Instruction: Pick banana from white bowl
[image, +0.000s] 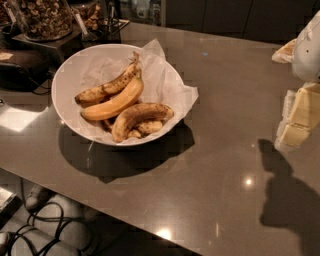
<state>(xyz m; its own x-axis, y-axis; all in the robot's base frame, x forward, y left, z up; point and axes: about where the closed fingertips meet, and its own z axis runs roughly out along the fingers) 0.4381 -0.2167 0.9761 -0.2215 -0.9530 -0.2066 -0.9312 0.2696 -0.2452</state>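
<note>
The white bowl (59, 92) stands on the grey table at the left, lined with crumpled white paper. The banana (136, 116), thick, curved and tan-yellow with brown spots, lies at the front of the bowl. Behind it lie a smooth yellow-orange banana (116, 99) and a slimmer speckled banana (107, 86) with a long stem. Another brown-spotted piece (150, 128) shows partly under the banana. My gripper (296, 122), with pale yellow pads, hangs at the right edge of the view. It is above the table, far to the right of the bowl, and holds nothing.
The grey table (220, 150) runs from the bowl to the gripper, which casts a shadow (287, 200) at the front right. Containers of snacks (45, 17) stand at the back left. Cables and a robot base (50, 220) lie below the table's front edge.
</note>
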